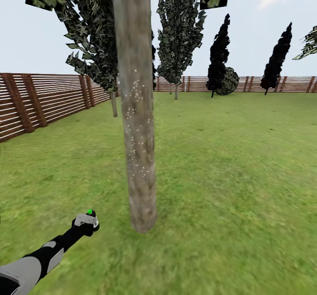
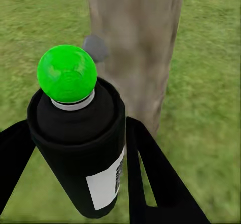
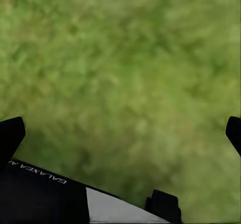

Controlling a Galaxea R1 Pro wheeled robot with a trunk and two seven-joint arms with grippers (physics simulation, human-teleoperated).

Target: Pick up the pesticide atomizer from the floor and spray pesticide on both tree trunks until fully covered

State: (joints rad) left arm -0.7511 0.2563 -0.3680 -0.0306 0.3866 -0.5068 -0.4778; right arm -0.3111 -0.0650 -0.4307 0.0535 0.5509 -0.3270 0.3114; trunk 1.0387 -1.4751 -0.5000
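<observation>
Lettering first: on the right arm's dark housing in the right wrist view, white characters read "GALAXEA" upside down, running off the frame edge. The pesticide atomizer (image 2: 80, 148) carries a white label (image 2: 106, 184) on its dark body in the left wrist view, with small black print too blurred to read. Its green cap (image 2: 67, 73) sits on top above a pale collar.

Now the grip: the left gripper (image 1: 86, 224) has its two black fingers (image 2: 150, 179) closed against the atomizer's sides, the bottle standing upright between them. In the head view the atomizer shows as a pale grey block with a green dot, low at the left, near the base of the tree trunk (image 1: 136, 110) but apart from it. White speckles dot the trunk's mid-section. From the left wrist, the trunk rises just past the bottle, and a small grey blob (image 2: 95, 47) hangs beside its edge.

Over on the right gripper (image 3: 123, 133), black fingertips (image 3: 10, 133) sit at opposite frame edges, spread wide, with only blurred lawn (image 3: 125, 58) between them.

A brown slat fence (image 1: 39, 98) rings the grass, dark conifers (image 1: 277, 57) in front of it.
</observation>
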